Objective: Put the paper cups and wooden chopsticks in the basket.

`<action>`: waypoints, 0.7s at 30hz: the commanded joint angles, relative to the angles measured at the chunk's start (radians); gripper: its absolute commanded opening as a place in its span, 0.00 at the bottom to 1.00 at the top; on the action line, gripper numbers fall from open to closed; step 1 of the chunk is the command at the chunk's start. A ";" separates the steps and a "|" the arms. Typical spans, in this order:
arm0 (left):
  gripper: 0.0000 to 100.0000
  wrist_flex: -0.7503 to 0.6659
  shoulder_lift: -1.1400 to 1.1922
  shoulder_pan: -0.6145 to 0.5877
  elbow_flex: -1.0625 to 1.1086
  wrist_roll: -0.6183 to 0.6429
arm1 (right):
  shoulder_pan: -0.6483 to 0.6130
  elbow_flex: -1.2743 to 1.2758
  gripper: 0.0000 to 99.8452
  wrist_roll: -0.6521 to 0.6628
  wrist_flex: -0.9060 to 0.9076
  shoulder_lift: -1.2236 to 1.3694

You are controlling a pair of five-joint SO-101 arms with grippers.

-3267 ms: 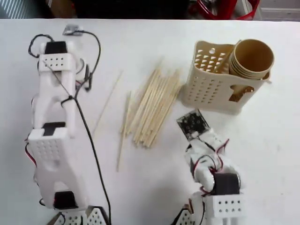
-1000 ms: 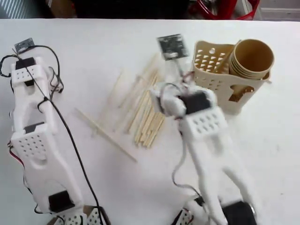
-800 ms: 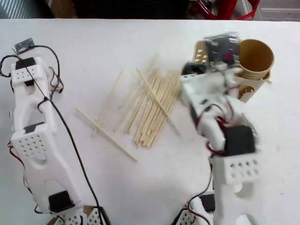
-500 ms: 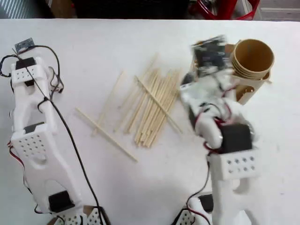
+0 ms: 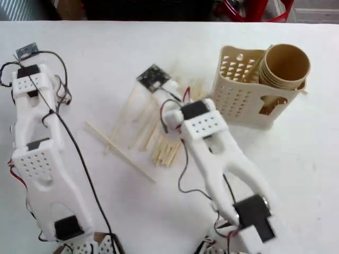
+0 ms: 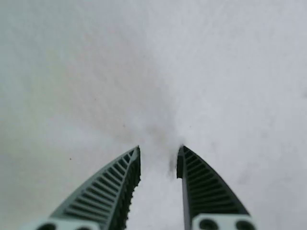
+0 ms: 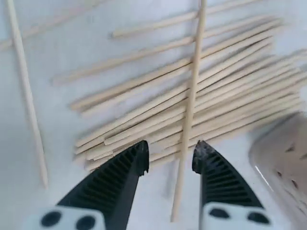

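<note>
Wooden chopsticks [image 7: 206, 108] lie heaped beside the basket [image 5: 238, 103]; there my right claw [image 7: 171, 146] hangs, half open, gripping nothing.

Right arm [image 5: 212, 143] overhangs chopstick pile [image 5: 163, 152], basket [image 5: 238, 103] close beside

Pale matt wooden chopsticks [image 7: 225, 96], perforated plastic basket [image 5: 238, 103], paper cups [image 5: 286, 66]

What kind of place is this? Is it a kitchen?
Probably a robot lab or workshop, not a kitchen. Two white robot arms sit on a plain white table, with chopsticks and a basket of paper cups set out, likely for practice.
</note>
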 commanded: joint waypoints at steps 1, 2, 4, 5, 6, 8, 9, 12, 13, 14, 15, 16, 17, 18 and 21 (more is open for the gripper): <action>0.14 -0.015 -0.007 0.008 0.000 0.006 | -0.022 -0.012 0.16 0.008 -0.110 0.108; 0.14 -0.015 -0.007 0.008 0.000 0.006 | -0.019 -0.012 0.16 0.014 -0.133 0.134; 0.14 -0.014 -0.007 0.012 0.000 0.005 | -0.004 -0.012 0.16 0.015 -0.170 0.177; 0.14 -0.014 -0.007 0.012 0.000 -0.006 | 0.005 -0.015 0.16 0.015 -0.183 0.196; 0.14 -0.014 -0.007 0.012 0.000 -0.017 | 0.016 -0.029 0.16 0.015 -0.186 0.213; 0.14 -0.014 -0.007 0.013 0.000 -0.021 | 0.053 -0.066 0.16 0.011 -0.186 0.242; 0.14 -0.014 -0.007 0.013 0.000 -0.021 | 0.073 -0.083 0.16 0.009 -0.185 0.254; 0.14 -0.014 -0.007 0.013 0.000 -0.021 | 0.113 -0.120 0.16 0.009 -0.188 0.291; 0.14 -0.014 -0.007 0.013 0.000 -0.021 | 0.117 -0.127 0.16 0.012 -0.188 0.305; 0.14 -0.012 -0.007 0.013 0.000 -0.021 | 0.120 -0.132 0.16 0.014 -0.189 0.320; 0.14 -0.012 -0.007 0.013 0.000 -0.021 | 0.120 -0.132 0.16 0.015 -0.191 0.335; 0.14 -0.012 -0.007 0.013 0.000 -0.021 | 0.117 -0.132 0.16 0.015 -0.194 0.349; 0.14 -0.012 -0.007 0.013 0.000 -0.021 | 0.114 -0.132 0.16 0.015 -0.200 0.361; 0.14 -0.012 -0.007 0.013 0.000 -0.023 | 0.114 -0.132 0.16 0.015 -0.205 0.375; 0.14 -0.012 -0.007 0.013 0.000 -0.023 | 0.116 -0.132 0.14 0.015 -0.205 0.395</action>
